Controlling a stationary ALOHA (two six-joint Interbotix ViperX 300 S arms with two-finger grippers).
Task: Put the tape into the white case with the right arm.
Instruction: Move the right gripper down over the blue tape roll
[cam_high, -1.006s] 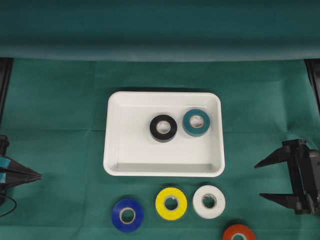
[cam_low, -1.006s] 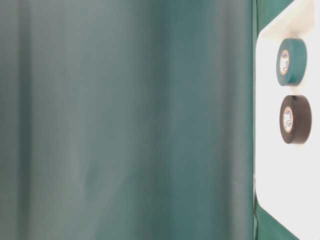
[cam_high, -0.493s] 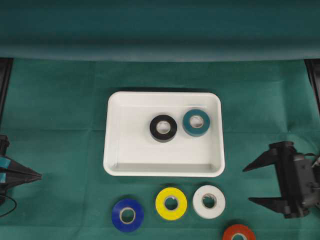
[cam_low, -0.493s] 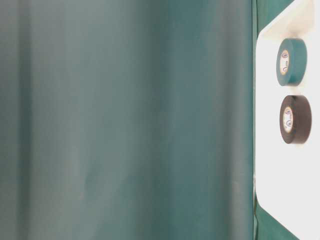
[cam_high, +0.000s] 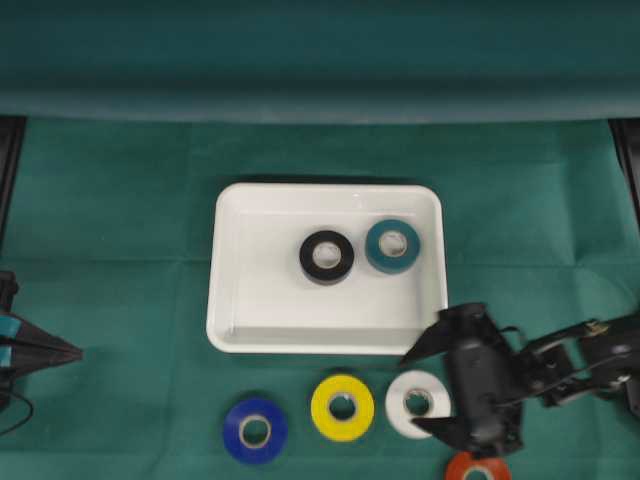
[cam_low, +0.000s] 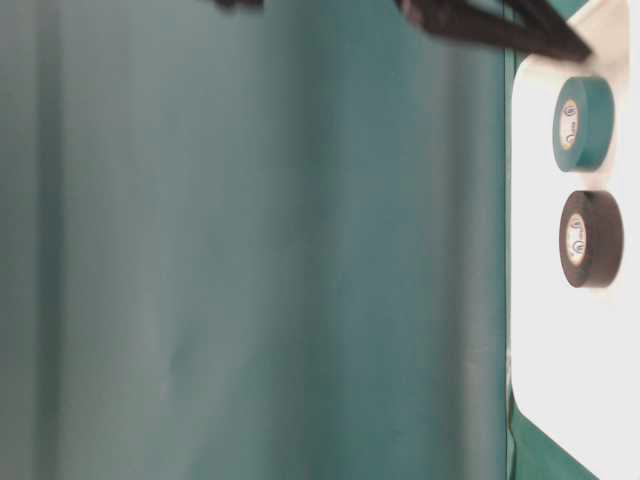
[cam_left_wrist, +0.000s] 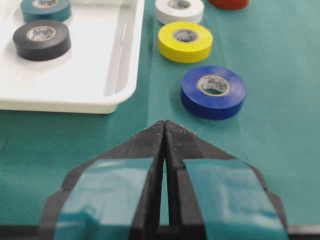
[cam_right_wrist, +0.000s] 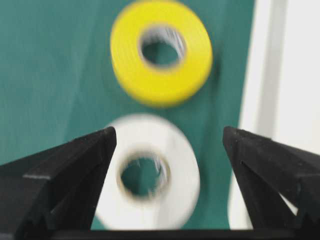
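Right claw spread over the white tape roll, just outside the glossy white shallow rectangular plastic case (cam_high: 232, 300).

Nearest me from the case, I see an orange-red tape roll (cam_high: 478, 467) at the frame edge, then a blue tape roll (cam_high: 255, 430), a yellow tape roll (cam_high: 342, 406) and the white tape roll (cam_high: 415, 402) in a row on the green cloth (cam_high: 120, 250) beside the case's near rim. My black right gripper (cam_high: 428, 388) hangs above the white roll, fingers wide apart, holding nothing. Inside the case lie a black tape roll (cam_high: 326, 256) and a teal tape roll (cam_high: 392, 246), side by side. Off to the case's left, my blue-taped left gripper (cam_left_wrist: 164, 131) has its fingers pressed together.
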